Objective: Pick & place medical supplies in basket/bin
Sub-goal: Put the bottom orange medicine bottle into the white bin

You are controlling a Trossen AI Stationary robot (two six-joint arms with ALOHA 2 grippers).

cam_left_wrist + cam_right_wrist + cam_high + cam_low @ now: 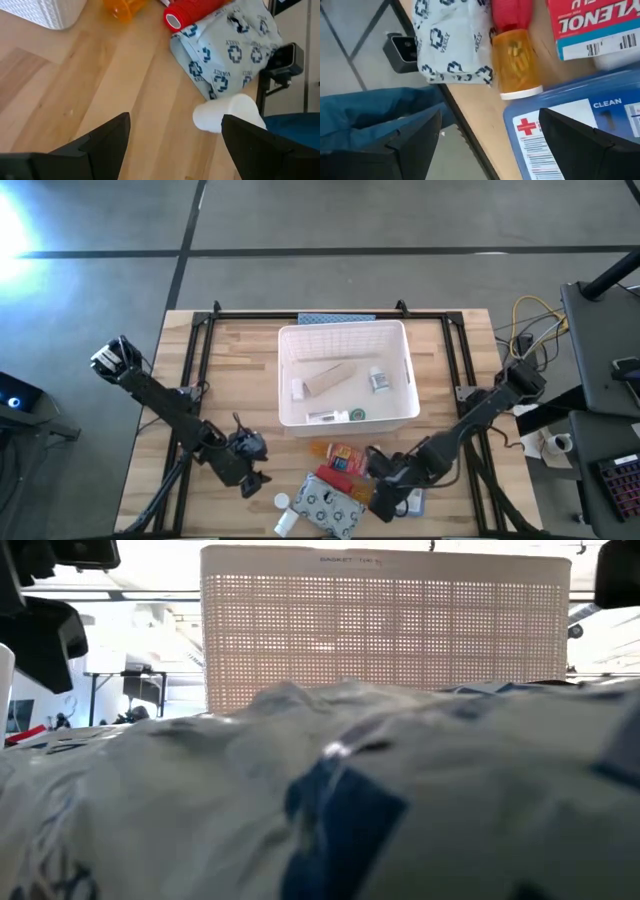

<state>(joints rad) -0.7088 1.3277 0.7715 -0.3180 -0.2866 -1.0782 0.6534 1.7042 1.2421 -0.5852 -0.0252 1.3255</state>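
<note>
White slotted plastic forms the basket point(345, 375) at the centre of the wooden table point(235, 370), and several supplies already lie in it, too small to count surely. The rest sit in a cluster at about six o'clock from the basket, near the table's front edge: one grey patterned pouch point(328, 507), one red tube point(192, 12), one red-orange box point(345, 456), one blue-white flat box point(580, 135), two orange vials, one lying by the box point(319, 448) and one lying beside the pouch point(516, 62), and three white pill bottles point(283, 512). The left gripper point(250, 465), jaws partly open and empty, hovers just beside the cluster; the nearest bottle point(227, 112) lies at roughly four o'clock from it, on its side. The right gripper point(393, 498), wide open and empty, hangs over the flat box's edge, with the second orange vial at about nine o'clock from it, its long axis pointing toward the basket. The right arm seems nearer its target.
</note>
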